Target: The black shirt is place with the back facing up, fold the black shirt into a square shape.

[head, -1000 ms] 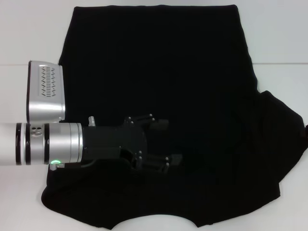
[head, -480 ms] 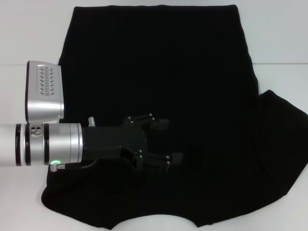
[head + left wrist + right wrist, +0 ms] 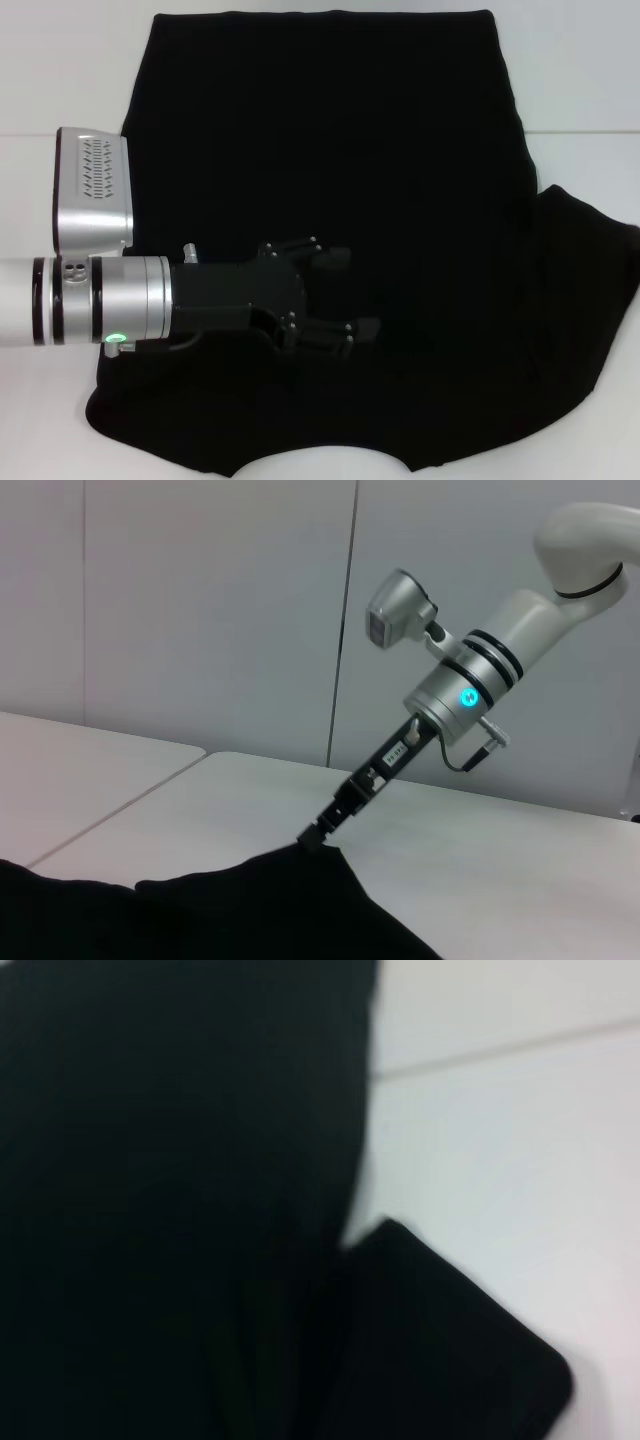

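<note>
Since the big plain black soft fabric T-shirt (image 3: 330, 200) lies spread on the white table (image 3: 60, 90), floppy and light, I'd grab edges. Left gripper (image 3: 345, 290) hovers spread apart; right gripper (image 3: 312, 837) pinches the sleeve.

Left gripper (image 3: 345, 293) reaches in horizontally, fingers spread. Right gripper (image 3: 312, 836) angled down, tip low; fingers unclear.

A white table (image 3: 580, 90) with a thin seam across it carries the black shirt (image 3: 400, 180), spread flat over its middle
</note>
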{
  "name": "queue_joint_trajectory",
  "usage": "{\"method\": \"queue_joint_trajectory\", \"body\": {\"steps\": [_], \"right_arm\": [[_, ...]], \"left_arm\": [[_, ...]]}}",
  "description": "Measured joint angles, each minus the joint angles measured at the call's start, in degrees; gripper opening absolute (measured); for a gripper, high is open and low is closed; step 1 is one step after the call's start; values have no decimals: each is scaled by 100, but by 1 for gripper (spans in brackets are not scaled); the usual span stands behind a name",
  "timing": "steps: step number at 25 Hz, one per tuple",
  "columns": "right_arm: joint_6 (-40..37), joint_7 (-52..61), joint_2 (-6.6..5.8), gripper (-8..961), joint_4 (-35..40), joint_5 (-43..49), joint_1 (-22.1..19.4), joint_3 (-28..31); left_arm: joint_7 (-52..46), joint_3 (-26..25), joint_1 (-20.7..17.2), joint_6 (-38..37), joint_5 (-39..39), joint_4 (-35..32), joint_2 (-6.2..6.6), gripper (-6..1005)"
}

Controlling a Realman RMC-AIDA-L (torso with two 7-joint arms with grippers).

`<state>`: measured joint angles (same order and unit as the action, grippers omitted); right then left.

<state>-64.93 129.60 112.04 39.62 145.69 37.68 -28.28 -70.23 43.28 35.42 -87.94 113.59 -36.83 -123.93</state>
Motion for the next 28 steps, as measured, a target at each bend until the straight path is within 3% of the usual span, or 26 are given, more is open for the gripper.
{"method": "queue_joint_trajectory", "body": {"steps": [8,13,19,28], "right_arm": [[-359,-541,28,14,-55,-948,253,-181],[-565,-504,138,33,-317,-959,714,-955],[-650,-137,235,56,-385,-941,989,-1749],[-563,103,283,91,-378,-970,1057,-1852]], "left_arm": [[0,-14,6,39,5,-9,0,948],[-5,-18,17,56,6,-29,7,949],[-16,-31,31,63,6,-43,18,948],[-15,-90,13,78,6,-54,37,948]]}}
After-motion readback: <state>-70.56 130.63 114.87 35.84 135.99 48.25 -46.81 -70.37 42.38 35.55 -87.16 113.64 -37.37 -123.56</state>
